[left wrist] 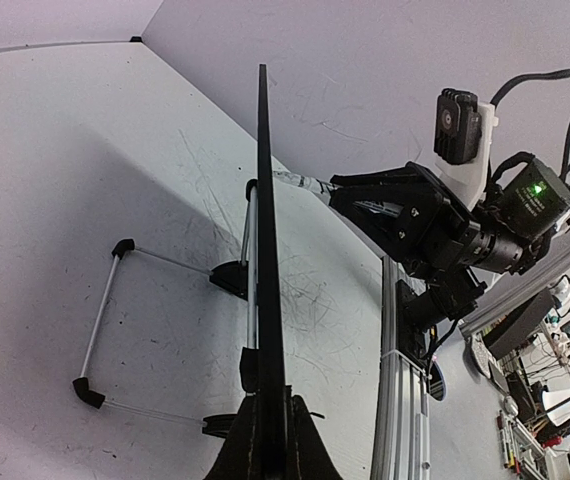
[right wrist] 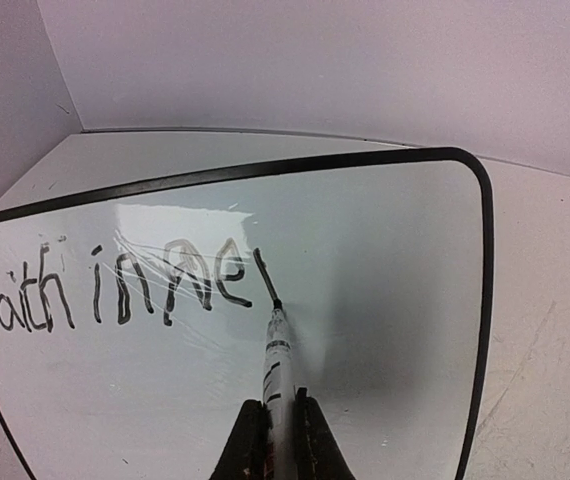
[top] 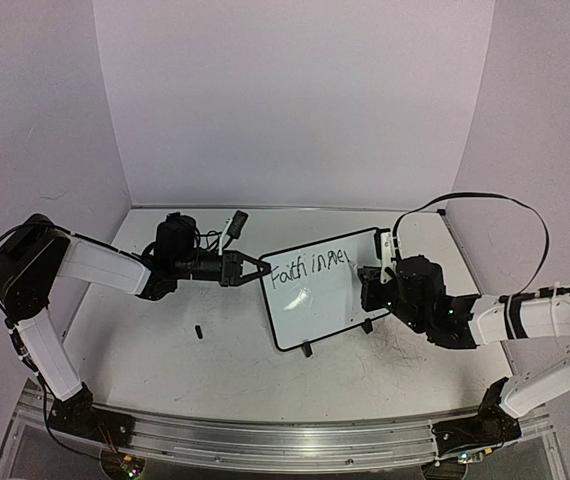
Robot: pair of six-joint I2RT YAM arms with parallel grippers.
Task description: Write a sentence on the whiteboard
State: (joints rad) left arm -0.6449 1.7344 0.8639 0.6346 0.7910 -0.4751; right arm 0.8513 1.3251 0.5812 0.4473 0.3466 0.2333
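1 whiteboard [top: 330, 305], 1 marker [right wrist: 276, 352], 1 txt line [top: 310, 266].

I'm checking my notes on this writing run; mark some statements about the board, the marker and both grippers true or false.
1. The left gripper clamps the whiteboard by its edge. True.
2. The right gripper is empty. False: it is shut on a marker, whose tip is on the board.
3. The sentence is finished. False: it reads "Faith in ne" plus one stroke.
4. The whiteboard stands up on its feet. True.
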